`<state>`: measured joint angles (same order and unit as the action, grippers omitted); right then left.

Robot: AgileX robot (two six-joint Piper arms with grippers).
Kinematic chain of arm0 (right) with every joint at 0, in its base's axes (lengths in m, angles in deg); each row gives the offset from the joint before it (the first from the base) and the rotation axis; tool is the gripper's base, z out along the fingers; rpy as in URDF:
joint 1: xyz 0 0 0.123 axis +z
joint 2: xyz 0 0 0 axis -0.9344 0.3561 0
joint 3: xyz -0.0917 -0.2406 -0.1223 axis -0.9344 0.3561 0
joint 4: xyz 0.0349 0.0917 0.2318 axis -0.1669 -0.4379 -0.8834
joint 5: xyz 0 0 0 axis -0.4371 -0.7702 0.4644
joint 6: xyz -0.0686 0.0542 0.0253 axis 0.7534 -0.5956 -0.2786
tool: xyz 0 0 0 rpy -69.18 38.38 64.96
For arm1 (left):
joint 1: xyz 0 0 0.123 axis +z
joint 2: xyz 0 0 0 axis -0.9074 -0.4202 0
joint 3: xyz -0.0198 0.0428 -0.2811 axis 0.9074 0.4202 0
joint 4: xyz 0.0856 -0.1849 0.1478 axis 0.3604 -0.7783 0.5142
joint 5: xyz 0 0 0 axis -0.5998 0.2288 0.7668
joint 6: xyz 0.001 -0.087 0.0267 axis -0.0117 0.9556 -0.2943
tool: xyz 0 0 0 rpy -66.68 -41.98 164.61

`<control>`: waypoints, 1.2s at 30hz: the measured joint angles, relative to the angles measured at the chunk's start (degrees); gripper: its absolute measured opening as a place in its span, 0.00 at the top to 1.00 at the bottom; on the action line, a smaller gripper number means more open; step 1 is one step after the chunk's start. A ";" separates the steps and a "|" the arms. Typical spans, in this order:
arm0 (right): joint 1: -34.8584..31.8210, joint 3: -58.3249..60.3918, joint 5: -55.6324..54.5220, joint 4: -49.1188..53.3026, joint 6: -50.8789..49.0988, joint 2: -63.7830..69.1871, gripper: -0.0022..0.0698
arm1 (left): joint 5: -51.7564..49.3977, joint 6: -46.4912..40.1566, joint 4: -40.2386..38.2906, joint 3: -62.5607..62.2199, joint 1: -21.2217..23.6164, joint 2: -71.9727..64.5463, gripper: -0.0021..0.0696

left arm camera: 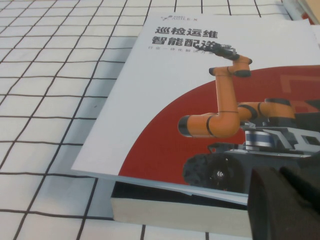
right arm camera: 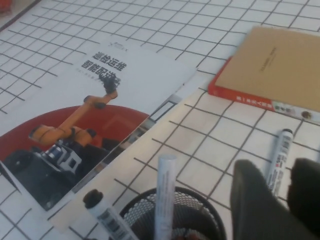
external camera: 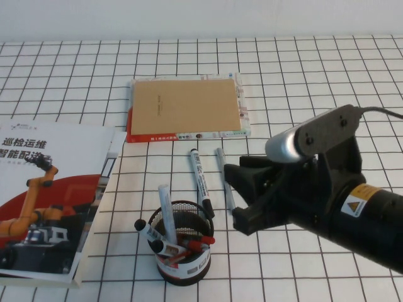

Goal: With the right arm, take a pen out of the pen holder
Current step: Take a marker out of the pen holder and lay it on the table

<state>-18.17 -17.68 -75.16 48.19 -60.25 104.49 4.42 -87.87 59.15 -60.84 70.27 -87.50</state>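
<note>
Right gripper (external camera: 234,196) sits low over the table (external camera: 315,75), just right of the pen holder (external camera: 186,264) and a bit farther from the robot. Its jaws are apart with nothing clamped. Its fingers (right arm camera: 255,205) show a clear gap in the right wrist view, and a loose pen lying on the table is visible through it. The pen holder is a black mesh cup, upright, near the front edge, centre-left. Inside it, a white marker (external camera: 165,201) stands tallest, a black-capped marker (external camera: 147,229) leans out to the left, and red pens (external camera: 196,241) lie low across the rim. Two grey pens lie flat on the table beyond the holder, roughly parallel: the left pen (external camera: 201,182) and the right pen (external camera: 221,161). The right pen's near end runs in at the right gripper's open jaws; cannot tell whether they touch. A brown book (external camera: 186,107) with a red edge lies flat farther back, apart from the pens. A robot-arm book (external camera: 50,189) lies on the left of the table, near the holder but apart from it. Left gripper (left arm camera: 287,200) shows only in the left wrist view, over the near corner of the robot-arm book. Cannot tell whether it is apart or together.
</note>
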 joint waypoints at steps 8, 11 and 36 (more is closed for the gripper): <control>2.93 -3.88 2.00 -6.53 -0.28 8.02 0.39 | 0.00 0.00 0.00 0.00 0.00 0.00 0.97; 2.93 -7.34 4.92 -7.86 -0.40 11.10 0.38 | 0.00 0.00 0.00 0.00 0.00 0.00 0.97; 4.57 -18.34 9.07 -12.46 0.95 22.69 0.38 | 0.00 0.00 0.00 0.00 0.00 0.00 0.97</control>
<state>-13.60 -36.01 -66.09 35.73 -59.31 127.19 4.42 -87.87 59.15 -60.84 70.27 -87.50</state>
